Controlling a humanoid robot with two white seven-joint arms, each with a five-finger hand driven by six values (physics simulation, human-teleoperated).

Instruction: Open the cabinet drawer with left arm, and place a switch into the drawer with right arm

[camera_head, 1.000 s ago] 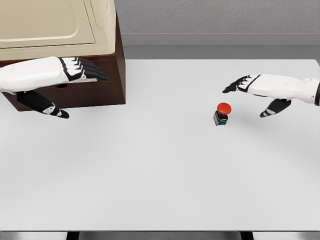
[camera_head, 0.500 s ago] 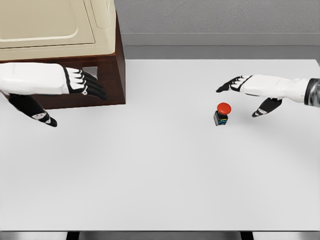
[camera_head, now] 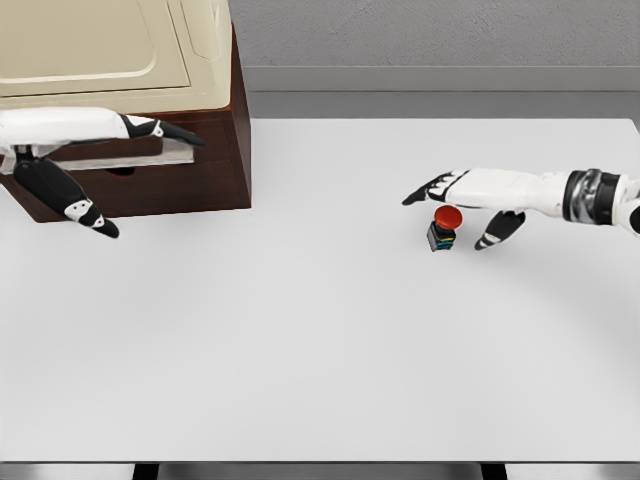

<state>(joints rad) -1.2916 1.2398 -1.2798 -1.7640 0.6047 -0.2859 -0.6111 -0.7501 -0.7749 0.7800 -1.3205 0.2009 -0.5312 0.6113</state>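
A brown cabinet [camera_head: 215, 180] with a cream top stands at the table's back left. Its drawer front with a grey handle bar [camera_head: 130, 158] faces me. My left hand [camera_head: 140, 150] lies flat across the drawer front at the handle, fingers extended and thumb hanging below; I cannot see whether they hook the bar. The switch [camera_head: 443, 228], a small dark box with a red round button, stands upright on the white table right of centre. My right hand [camera_head: 455, 205] hovers just above it, open, fingers stretched left and thumb down to the switch's right.
The white table [camera_head: 320, 350] stretches wide in front of the cabinet and switch. A grey wall runs along the back edge.
My right hand moved left and down until it hovers over the switch. My left hand dropped away from the cabinet, then came back up against the drawer handle. The switch stayed put.
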